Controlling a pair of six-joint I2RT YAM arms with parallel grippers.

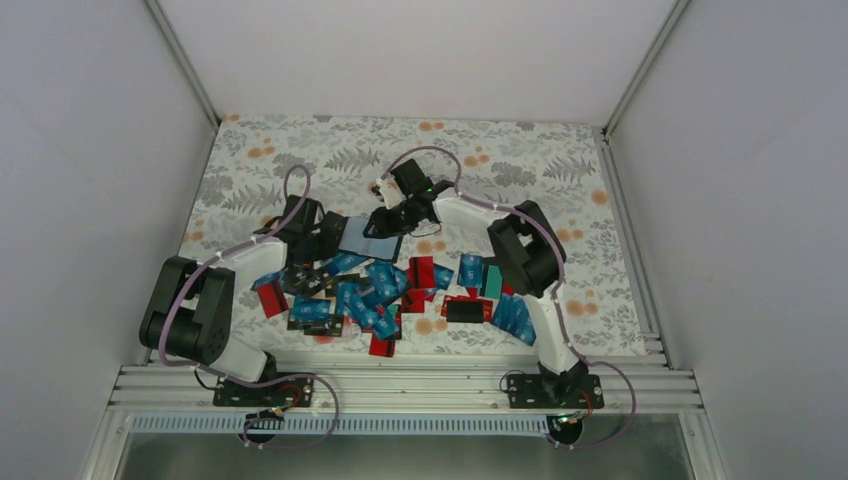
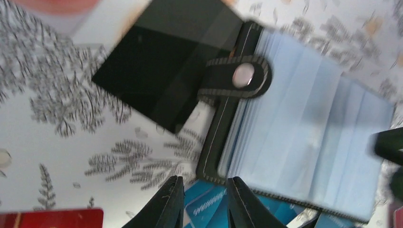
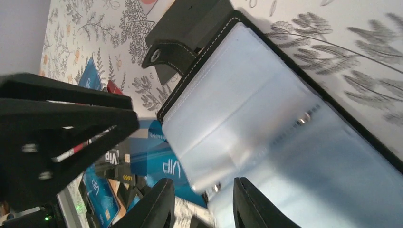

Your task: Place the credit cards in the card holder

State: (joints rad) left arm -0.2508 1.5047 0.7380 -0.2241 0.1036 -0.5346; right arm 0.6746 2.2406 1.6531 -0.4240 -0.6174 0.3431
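The card holder (image 1: 368,240) lies open on the flowered cloth, its clear grey-blue sleeves (image 2: 309,137) facing up and its snap strap (image 2: 242,76) folded out over a flat black piece (image 2: 152,71) beside the spine. My left gripper (image 2: 205,180) is open a little at the holder's near corner, with nothing between its fingers and a blue card (image 2: 209,204) on the cloth below. Over the sleeves (image 3: 247,109), my right gripper (image 3: 203,181) is open, a sleeve corner in the gap. The credit cards (image 1: 380,290), mostly blue with some red, lie heaped in front of the holder.
A black card (image 1: 463,311) and a teal one (image 1: 492,280) lie at the heap's right side. The left arm's black body (image 3: 62,133) fills the left of the right wrist view. White walls enclose the cloth (image 1: 520,160) on three sides.
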